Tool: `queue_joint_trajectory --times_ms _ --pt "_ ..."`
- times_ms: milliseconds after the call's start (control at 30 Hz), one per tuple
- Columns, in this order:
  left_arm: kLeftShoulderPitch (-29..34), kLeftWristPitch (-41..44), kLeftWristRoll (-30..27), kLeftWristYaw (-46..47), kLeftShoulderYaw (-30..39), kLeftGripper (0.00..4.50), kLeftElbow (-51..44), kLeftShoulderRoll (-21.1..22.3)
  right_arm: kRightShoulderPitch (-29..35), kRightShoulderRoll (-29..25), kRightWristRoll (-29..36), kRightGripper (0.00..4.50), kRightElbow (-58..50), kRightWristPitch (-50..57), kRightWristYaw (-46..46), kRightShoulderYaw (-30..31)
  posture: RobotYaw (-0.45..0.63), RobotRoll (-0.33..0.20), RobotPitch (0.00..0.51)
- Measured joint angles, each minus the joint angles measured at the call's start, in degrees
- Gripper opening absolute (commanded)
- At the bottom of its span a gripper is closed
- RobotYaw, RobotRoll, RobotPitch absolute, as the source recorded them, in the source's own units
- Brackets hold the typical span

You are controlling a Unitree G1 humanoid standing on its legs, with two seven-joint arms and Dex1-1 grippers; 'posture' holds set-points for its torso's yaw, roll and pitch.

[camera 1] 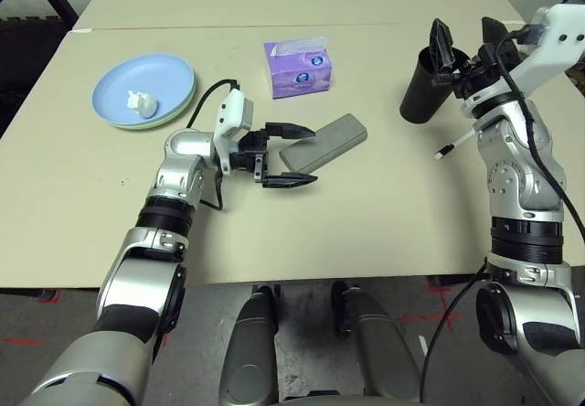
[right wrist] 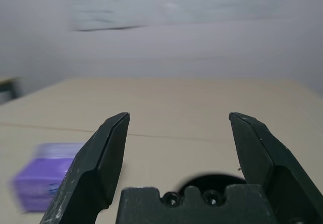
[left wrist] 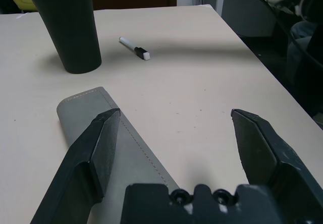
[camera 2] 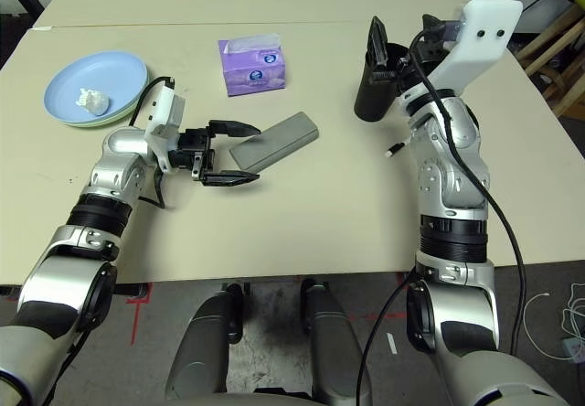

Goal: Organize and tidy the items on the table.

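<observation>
Left gripper (camera 1: 285,155) stands fully spread and holds nothing, level above the table (camera 1: 366,223), the grey glasses case (camera 1: 324,141) lying just beyond its fingertips; right gripper (camera 1: 466,36), spread wide and empty, hangs directly above the black cup (camera 1: 421,88), one pen (camera 1: 454,144) lying nearby

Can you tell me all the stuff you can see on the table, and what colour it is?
Plates: two, light blue on pale green, stacked at far left.
Tissue: one, white, crumpled, on the top plate.
Tissue box: one, purple, far middle.
Glasses case: one, grey, middle, by the left gripper.
Cup: one, black, far right.
Pen: one, white with black band, near the cup.
Table: one, beige.
Left gripper: black, open.
Right gripper: black, open, above the cup.
</observation>
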Motion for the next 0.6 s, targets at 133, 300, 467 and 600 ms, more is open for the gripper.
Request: queue_joint_trajectory --times_ms 133,300,467,600 --pt "0.0 0.1 0.0 0.0 0.0 4.5 0.0 0.1 -0.4 -7.2 2.9 4.44 0.5 -0.2 18.7 5.9 0.05 0.0 0.247" --pt "0.0 0.3 0.0 0.0 0.0 4.5 -0.1 0.1 -3.6 -18.9 0.7 4.44 8.7 -2.7 42.6 15.0 0.05 0.0 0.247" --pt "0.1 0.4 0.0 0.0 0.0 4.5 -0.3 0.2 -14.4 -27.4 -12.0 4.44 29.3 -18.0 62.4 25.9 0.06 0.0 0.254" --pt "0.4 0.7 0.0 0.0 0.0 4.5 -0.8 0.3 -21.9 -26.7 -20.5 4.44 44.3 -31.4 68.9 31.3 0.07 0.0 0.263"
